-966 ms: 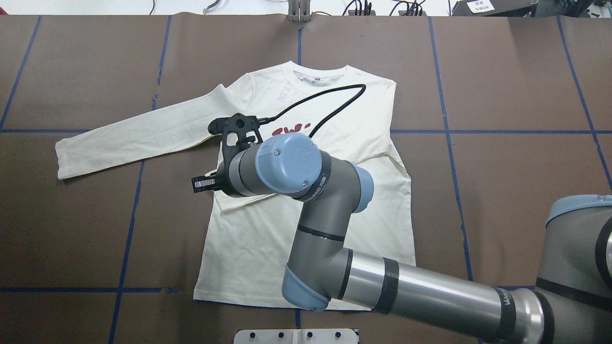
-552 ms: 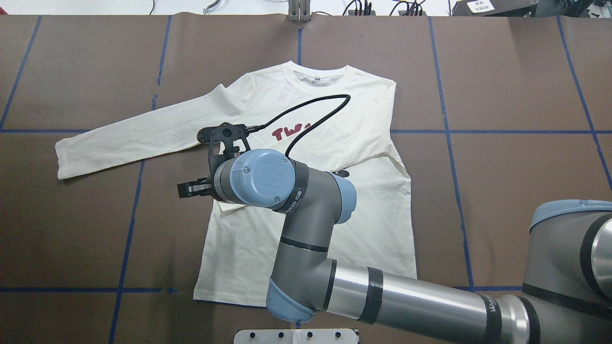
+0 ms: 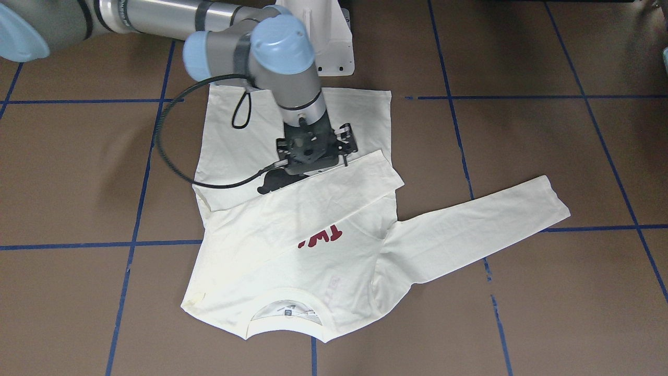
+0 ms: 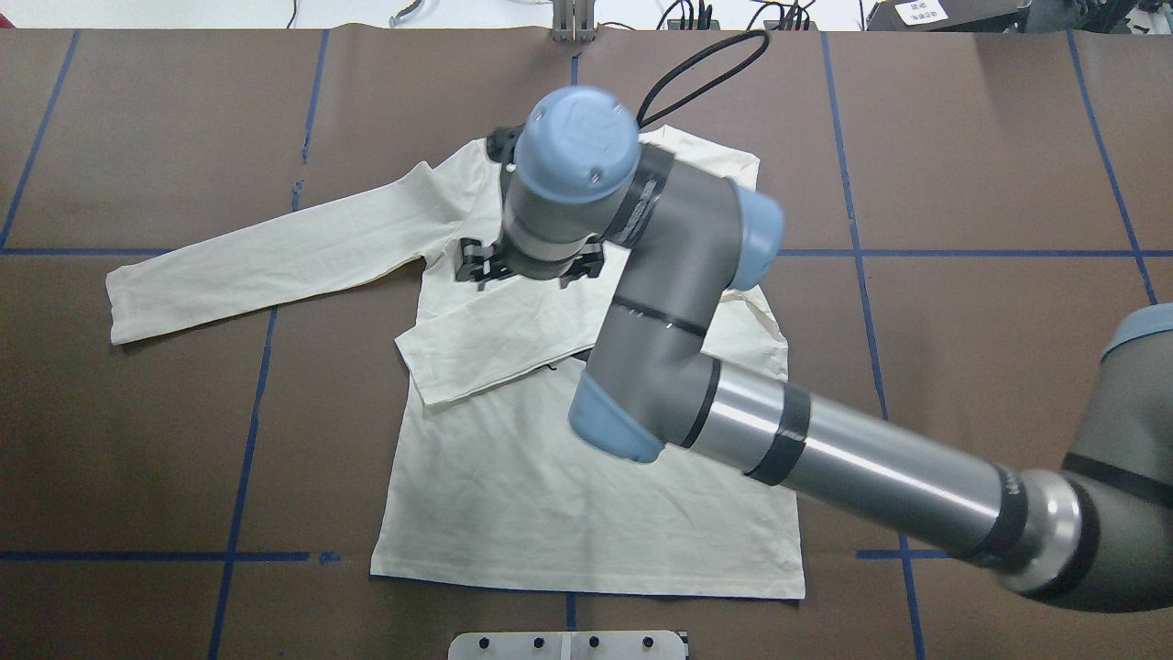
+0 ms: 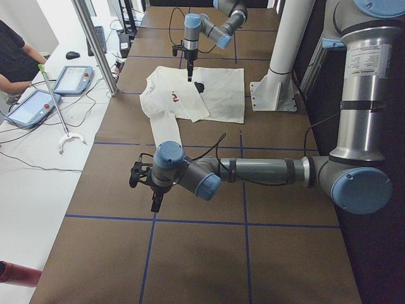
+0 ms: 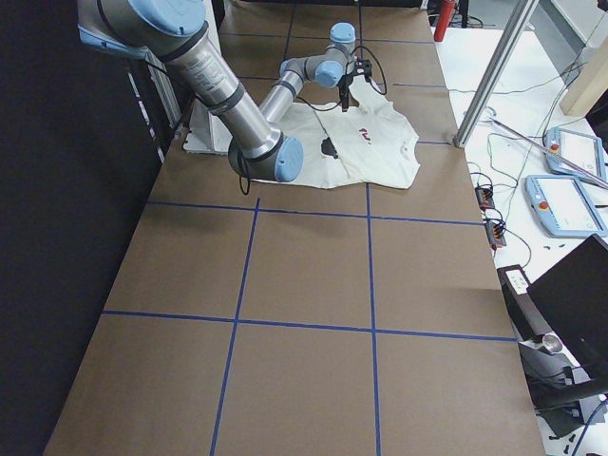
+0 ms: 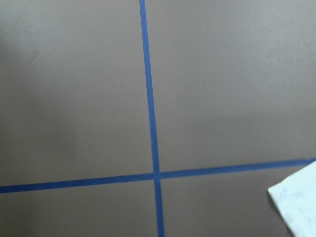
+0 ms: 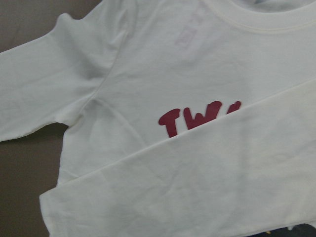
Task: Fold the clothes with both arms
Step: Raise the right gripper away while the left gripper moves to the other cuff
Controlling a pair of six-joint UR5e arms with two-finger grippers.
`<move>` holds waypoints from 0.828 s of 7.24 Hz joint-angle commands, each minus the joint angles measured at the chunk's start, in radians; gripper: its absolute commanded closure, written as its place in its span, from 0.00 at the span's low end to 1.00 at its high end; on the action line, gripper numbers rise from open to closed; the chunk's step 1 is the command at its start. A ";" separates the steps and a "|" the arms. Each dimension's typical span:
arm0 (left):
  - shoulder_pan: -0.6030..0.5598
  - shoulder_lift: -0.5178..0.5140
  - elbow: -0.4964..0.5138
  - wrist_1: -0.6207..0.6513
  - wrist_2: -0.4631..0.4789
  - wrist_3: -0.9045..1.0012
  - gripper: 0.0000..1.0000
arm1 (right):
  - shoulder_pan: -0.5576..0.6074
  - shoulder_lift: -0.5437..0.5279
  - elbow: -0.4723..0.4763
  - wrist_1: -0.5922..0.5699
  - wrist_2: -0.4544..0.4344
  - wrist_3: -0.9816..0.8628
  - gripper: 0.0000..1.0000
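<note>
The cream long-sleeved shirt (image 4: 586, 495) lies flat, print up, collar at the far side. One sleeve (image 4: 266, 257) stretches out to the overhead view's left. The other sleeve (image 4: 495, 339) lies folded across the chest, covering most of the red lettering (image 3: 321, 237) and the black cat print (image 3: 276, 183). My right gripper (image 3: 315, 156) points down over the chest, above the folded sleeve; I cannot tell if it is open. My left gripper (image 5: 155, 201) hangs over bare table far from the shirt's body; I cannot tell its state.
Blue tape lines (image 4: 243, 458) grid the brown table. The white pedestal base (image 3: 334, 47) stands by the shirt's hem. A corner of cream cloth (image 7: 296, 207) shows in the left wrist view. Tablets (image 5: 28, 107) and a person (image 5: 12, 57) are beyond the far edge.
My right arm has swung from the shirt's left edge up over the chest, and its wrist has turned to point down. The folded sleeve stays lying across the chest.
</note>
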 commanded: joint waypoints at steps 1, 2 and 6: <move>0.132 0.038 -0.005 -0.186 0.093 -0.315 0.00 | 0.148 -0.203 0.107 -0.031 0.110 -0.154 0.00; 0.222 0.038 -0.009 -0.228 0.157 -0.468 0.00 | 0.201 -0.240 0.107 -0.056 0.127 -0.233 0.00; 0.450 0.037 -0.010 -0.311 0.327 -0.692 0.00 | 0.401 -0.362 0.113 -0.156 0.241 -0.553 0.00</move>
